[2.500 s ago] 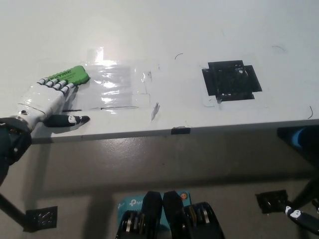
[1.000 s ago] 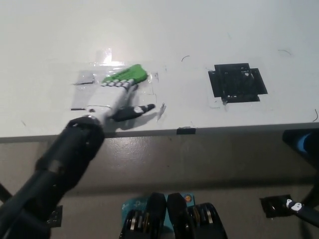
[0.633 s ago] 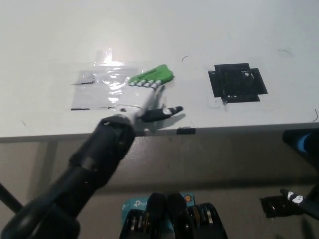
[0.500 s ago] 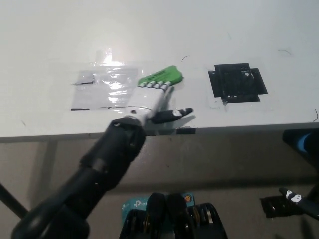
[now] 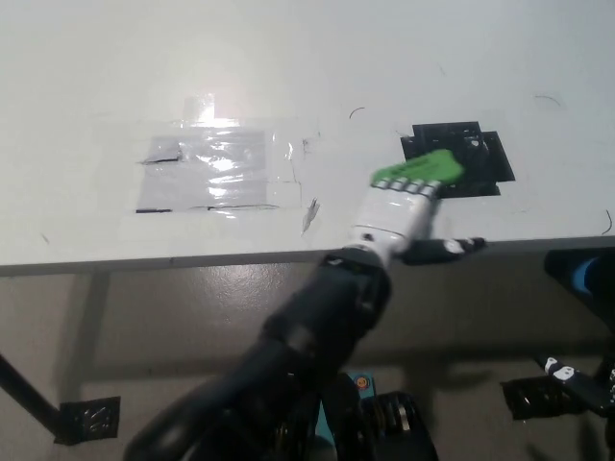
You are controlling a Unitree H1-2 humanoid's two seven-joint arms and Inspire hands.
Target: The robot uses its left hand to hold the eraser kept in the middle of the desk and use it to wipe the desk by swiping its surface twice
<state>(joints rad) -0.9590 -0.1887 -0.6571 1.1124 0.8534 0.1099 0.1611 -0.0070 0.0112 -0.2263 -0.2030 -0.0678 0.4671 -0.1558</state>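
The green eraser point(image 5: 423, 168) lies flat on the white desk point(image 5: 288, 77), partly over the black taped square point(image 5: 478, 154). My white left hand point(image 5: 402, 213) presses on the eraser's near end, fingers laid over it and thumb stretched out to the right along the desk's front edge. Its dark arm point(image 5: 307, 346) runs down to the lower middle of the picture. My right hand point(image 5: 567, 373) shows only as a small black and white piece at the bottom right, below the desk.
A shiny clear-tape patch point(image 5: 216, 173) covers the desk at left centre. Thin pen marks point(image 5: 356, 111) dot the surface. The desk's front edge point(image 5: 192, 259) runs across the middle, with the floor below it.
My left hand has swept the eraser to the right, from the tape patch across the desk to the black taped square.
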